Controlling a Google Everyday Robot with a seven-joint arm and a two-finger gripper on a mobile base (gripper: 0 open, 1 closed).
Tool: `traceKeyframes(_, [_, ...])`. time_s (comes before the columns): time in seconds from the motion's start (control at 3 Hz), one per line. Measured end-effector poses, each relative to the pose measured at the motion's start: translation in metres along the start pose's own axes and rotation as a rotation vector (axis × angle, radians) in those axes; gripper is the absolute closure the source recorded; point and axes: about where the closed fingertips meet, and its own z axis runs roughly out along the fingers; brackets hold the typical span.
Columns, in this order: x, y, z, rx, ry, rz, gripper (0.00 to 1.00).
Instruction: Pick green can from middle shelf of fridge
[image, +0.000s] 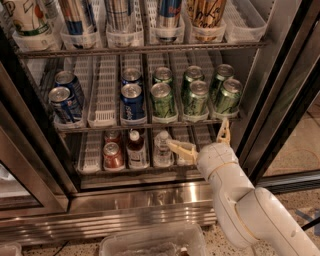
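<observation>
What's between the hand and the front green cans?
Only the front rail of the middle shelf and its white tray lips, in the camera view; the open hand hangs below the green cans.
</observation>
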Motion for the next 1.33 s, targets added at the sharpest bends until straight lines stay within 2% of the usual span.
traceKeyframes(0.33, [0.0,0.0,0.0,-0.002,-0.004,-0.002,0.0])
traceKeyframes(0.67, [0.003,-0.002,0.003,0.019,0.001,0.011,0.0])
traceKeyframes(1.0, [0.001,-0.005,0.012,0.048,-0.006,0.059,0.0])
traceKeyframes(1.33, [0.001,-0.005,0.012,0.048,-0.006,0.059,0.0])
